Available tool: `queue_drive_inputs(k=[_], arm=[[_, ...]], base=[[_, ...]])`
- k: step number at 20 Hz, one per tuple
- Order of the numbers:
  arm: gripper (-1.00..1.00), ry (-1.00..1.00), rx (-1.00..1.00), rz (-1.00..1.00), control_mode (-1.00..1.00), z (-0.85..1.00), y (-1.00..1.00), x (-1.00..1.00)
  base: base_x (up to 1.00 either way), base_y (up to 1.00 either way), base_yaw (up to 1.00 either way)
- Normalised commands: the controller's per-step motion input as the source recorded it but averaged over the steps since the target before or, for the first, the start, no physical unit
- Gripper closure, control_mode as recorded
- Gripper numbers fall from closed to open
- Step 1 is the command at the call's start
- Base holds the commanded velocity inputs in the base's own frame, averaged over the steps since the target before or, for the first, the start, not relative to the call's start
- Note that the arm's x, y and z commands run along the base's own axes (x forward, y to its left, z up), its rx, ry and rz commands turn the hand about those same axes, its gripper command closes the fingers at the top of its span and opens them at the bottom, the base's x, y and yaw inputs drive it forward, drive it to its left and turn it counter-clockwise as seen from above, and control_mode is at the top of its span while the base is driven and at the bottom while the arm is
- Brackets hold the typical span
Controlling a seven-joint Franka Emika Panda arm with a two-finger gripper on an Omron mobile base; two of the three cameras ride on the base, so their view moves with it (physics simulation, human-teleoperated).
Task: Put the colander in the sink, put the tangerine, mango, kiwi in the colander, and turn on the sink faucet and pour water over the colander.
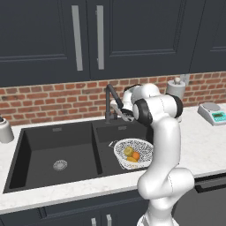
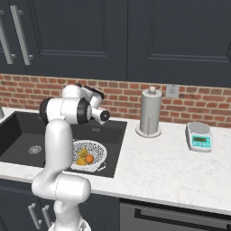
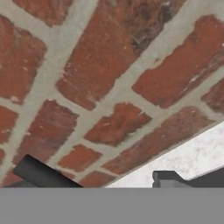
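Observation:
The white speckled colander (image 1: 142, 145) (image 2: 98, 151) sits in the right basin of the black sink (image 1: 44, 141) (image 2: 20, 131). In it lie the deep orange tangerine (image 1: 136, 155) (image 2: 90, 159) and the yellow mango (image 1: 128, 151) (image 2: 82, 153). The kiwi is hidden from me. My gripper (image 1: 120, 110) (image 3: 107, 177) hovers just right of the thin black sink faucet (image 1: 109, 103), pointing at the brick wall. Its fingertips (image 3: 41, 173) stand well apart with nothing between them. No water runs from the spout.
A paper towel holder (image 1: 176, 88) (image 2: 150, 112) stands on the marble counter (image 3: 197, 157) right of the sink, with a small scale (image 1: 212, 112) (image 2: 200, 136) beyond it. A grey canister (image 1: 4, 130) sits at the far left. Dark cabinets hang overhead.

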Motion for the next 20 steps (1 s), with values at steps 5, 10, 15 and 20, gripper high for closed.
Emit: queue_drive_inputs(k=[5,10,15,20], arm=[[1.0,0.0,0.0,-0.04,-1.0,-0.01,-0.37,0.0],[1.0,0.0,0.0,-0.06,-1.0,-0.01,-0.68,0.0],[1.0,0.0,0.0,-0.06,-1.0,0.0,-0.89,0.0],[1.0,0.0,0.0,-0.07,-1.0,-0.02,-0.96,-0.01]], base=[[0.0,0.0,0.0],[0.0,0.0,0.0],[0.0,0.0,0.0],[0.0,0.0,0.0]])
